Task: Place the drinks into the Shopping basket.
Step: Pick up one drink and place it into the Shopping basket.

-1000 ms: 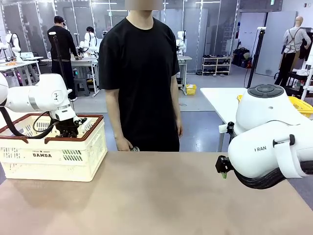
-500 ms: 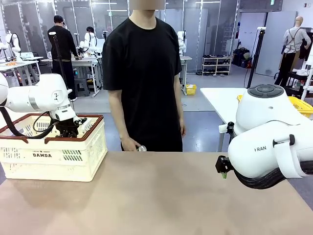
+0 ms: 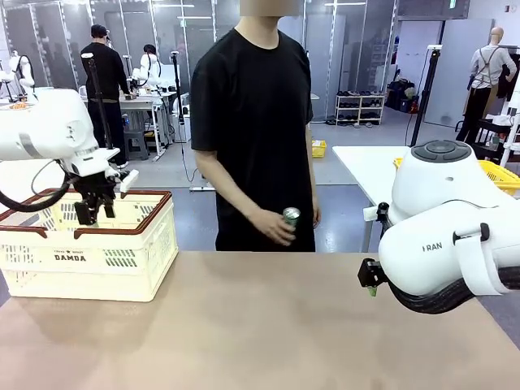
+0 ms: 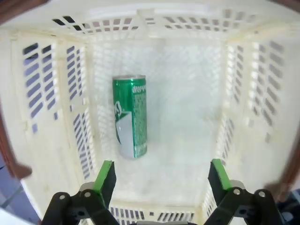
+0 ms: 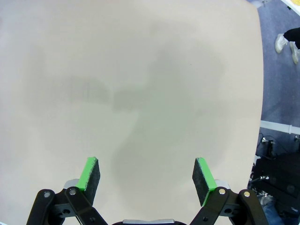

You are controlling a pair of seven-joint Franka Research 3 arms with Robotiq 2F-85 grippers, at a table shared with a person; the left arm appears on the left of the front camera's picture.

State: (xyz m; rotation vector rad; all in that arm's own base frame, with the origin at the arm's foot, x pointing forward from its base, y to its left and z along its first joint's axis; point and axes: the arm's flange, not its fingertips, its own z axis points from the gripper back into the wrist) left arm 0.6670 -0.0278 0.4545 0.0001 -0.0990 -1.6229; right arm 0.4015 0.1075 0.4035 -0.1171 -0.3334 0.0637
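Left gripper wide above Shopping basket

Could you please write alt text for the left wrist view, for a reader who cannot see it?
A green drink can lies on its side on the floor of a cream-white lattice basket, seen from above. The left tool hangs over the basket with its jaws open, nothing between its green pads, and apart from the can.

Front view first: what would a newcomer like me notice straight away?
A person in black at the far side of the table holds a can in one hand. At the left stands a cream basket, and a green can lies on its floor.
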